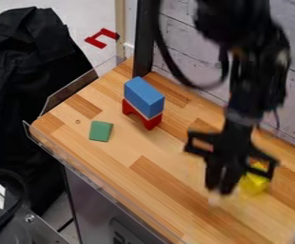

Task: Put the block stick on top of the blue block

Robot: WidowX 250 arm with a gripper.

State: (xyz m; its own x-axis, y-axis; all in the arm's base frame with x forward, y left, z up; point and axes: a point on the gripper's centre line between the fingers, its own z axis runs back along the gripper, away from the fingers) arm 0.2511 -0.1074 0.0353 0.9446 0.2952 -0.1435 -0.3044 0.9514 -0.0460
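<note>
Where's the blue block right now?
The blue block is upper middle in the camera view, atop the red arch, up-right of the green block.

1 oblong blue block (143, 96) lies lengthwise on top of 1 red arch (152, 122).

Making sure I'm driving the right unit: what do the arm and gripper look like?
The arm is black, with a black cable looping beside it and a greyish band above the gripper, which is also black, with angular, open-framed side pieces.
</note>
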